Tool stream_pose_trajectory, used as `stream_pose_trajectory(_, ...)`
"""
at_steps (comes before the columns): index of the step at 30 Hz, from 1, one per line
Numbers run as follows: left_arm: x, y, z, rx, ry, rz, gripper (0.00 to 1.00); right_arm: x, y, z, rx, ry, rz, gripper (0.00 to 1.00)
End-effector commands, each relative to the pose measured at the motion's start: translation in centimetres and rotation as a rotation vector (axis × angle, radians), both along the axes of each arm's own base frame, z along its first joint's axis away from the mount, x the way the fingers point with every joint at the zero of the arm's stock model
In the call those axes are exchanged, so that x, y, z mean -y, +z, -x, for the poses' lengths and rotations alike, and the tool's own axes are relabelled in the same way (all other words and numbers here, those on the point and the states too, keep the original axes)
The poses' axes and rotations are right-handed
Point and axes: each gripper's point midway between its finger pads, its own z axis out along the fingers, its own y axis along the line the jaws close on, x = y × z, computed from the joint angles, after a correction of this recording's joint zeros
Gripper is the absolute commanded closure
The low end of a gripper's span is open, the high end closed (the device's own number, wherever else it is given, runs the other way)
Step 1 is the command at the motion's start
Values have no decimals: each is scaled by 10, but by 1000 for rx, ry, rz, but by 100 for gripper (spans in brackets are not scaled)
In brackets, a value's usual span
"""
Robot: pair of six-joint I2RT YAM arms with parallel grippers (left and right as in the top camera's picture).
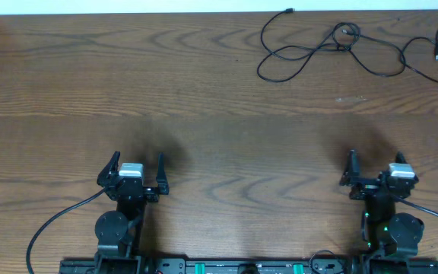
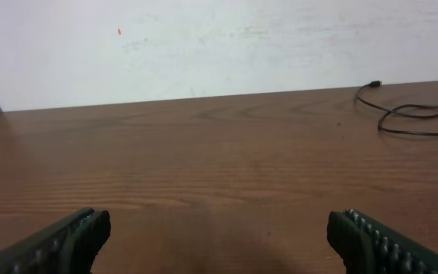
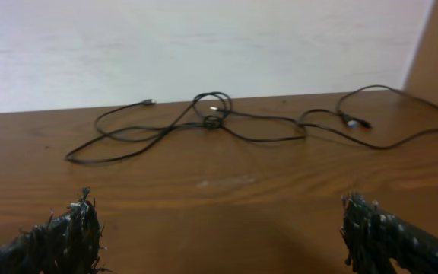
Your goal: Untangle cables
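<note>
The thin black cables (image 1: pixel 333 47) lie looped together at the far right of the wooden table, with small plug ends at the top and the right edge. In the right wrist view the cables (image 3: pixel 219 125) lie ahead near the white wall, knotted at the middle. Part of a loop of the cables (image 2: pixel 413 118) shows at the far right of the left wrist view. No white cord shows. My left gripper (image 1: pixel 137 169) is open and empty near the front left. My right gripper (image 1: pixel 375 166) is open and empty near the front right, well short of the cables.
The wooden table (image 1: pixel 204 99) runs back to a white wall (image 2: pixel 204 46). Thick black wires of the arms (image 1: pixel 52 224) trail at the front edge by the arm bases.
</note>
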Motion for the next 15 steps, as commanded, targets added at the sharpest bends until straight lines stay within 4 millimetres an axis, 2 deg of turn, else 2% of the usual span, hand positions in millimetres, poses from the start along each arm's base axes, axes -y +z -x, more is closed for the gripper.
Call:
stream_pose_trajectory(1, -5, -16, 1, -51, 27, 7, 2, -7, -1, 0, -4, 15, 17, 1)
stream_pose_trajectory(15, -5, -16, 1, -51, 27, 7, 2, -6, -1, 0, -2, 11, 16, 1)
